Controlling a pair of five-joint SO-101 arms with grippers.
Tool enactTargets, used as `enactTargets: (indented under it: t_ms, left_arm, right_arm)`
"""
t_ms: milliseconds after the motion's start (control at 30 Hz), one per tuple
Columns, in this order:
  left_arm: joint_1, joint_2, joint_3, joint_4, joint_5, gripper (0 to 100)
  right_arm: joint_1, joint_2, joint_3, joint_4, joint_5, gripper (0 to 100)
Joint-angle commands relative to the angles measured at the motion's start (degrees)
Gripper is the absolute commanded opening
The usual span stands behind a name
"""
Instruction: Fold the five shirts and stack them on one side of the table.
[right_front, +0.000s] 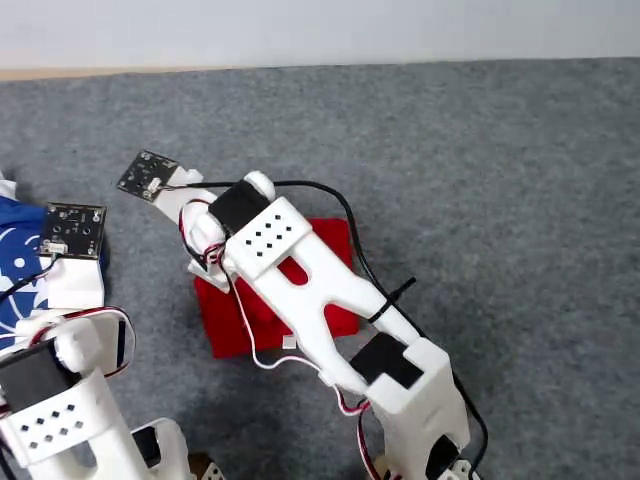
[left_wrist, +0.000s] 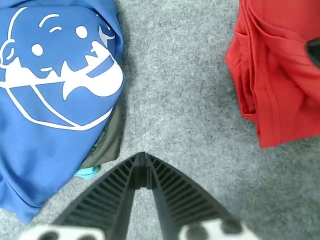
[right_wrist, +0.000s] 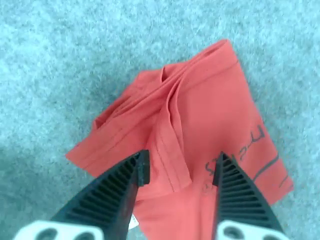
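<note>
A folded red shirt (right_wrist: 200, 125) lies on the grey table, and my right gripper (right_wrist: 182, 168) hangs open just above it, one finger on either side of a fold ridge. From above, the right arm (right_front: 300, 265) covers much of the red shirt (right_front: 222, 320). At the table's left edge a folded blue shirt (left_wrist: 55, 90) with a white print tops a small stack; dark olive and teal edges (left_wrist: 102, 150) peek out beneath it. My left gripper (left_wrist: 145, 165) is shut and empty over bare table between the stack and the red shirt (left_wrist: 280, 75).
The grey carpet-like table (right_front: 500, 180) stretches to the right and back of the arms. A pale wall strip (right_front: 320, 30) borders the far edge. The blue shirt (right_front: 15, 262) reaches the left border of the high view.
</note>
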Motion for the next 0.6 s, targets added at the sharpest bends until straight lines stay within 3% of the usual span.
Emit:
enactTargets:
  t_ms: [0, 167, 400, 567]
  left_arm:
    - [-0.3, -0.7, -0.5, -0.6, 0.4, 0]
    - [-0.3, -0.7, -0.5, -0.6, 0.4, 0]
    - [-0.3, -0.7, -0.5, -0.6, 0.4, 0]
    - [-0.3, -0.7, -0.5, -0.6, 0.4, 0]
  right_arm:
    - [3.9, 2.7, -2.6, 0.8, 0.0, 18.4]
    - [5.7, 6.1, -2.8, 3.3, -0.2, 3.9]
    - [5.5, 6.6, -2.8, 8.8, -0.4, 14.1]
    - [5.5, 7.3, -2.6, 8.4, -0.4, 15.1]
